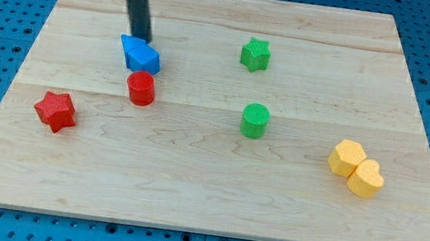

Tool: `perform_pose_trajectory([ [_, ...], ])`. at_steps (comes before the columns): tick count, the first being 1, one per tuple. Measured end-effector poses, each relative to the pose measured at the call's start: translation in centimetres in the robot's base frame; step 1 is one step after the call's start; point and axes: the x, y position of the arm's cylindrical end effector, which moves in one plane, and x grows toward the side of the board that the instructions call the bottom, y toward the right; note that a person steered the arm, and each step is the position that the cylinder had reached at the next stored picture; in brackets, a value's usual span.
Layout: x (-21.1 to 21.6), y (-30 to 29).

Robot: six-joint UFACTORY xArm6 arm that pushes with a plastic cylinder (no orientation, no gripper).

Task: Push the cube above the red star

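My tip [142,38] is the lower end of a straight dark rod that comes in from the view's top edge, left of centre. The rod leans slightly, its upper part nearer the view's left and cut off by the frame. My tip rests at table height, touching the blue cube [140,54] just below it.

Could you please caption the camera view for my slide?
My tip touches the blue cube above the red cylinder; red star lower left.
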Motion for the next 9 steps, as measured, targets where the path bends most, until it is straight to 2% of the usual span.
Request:
perform_pose_trajectory([
  [1, 2.5, 6.2],
  [2, 7.6, 6.3],
  [3, 5.0, 4.5],
  [4, 2.4, 0.3],
  [5, 1.4, -2.1],
  [6, 3.6, 0.5],
  [7, 7.2, -1.1],
  [8, 9.2, -0.8],
  [9, 9.4, -1.1],
])
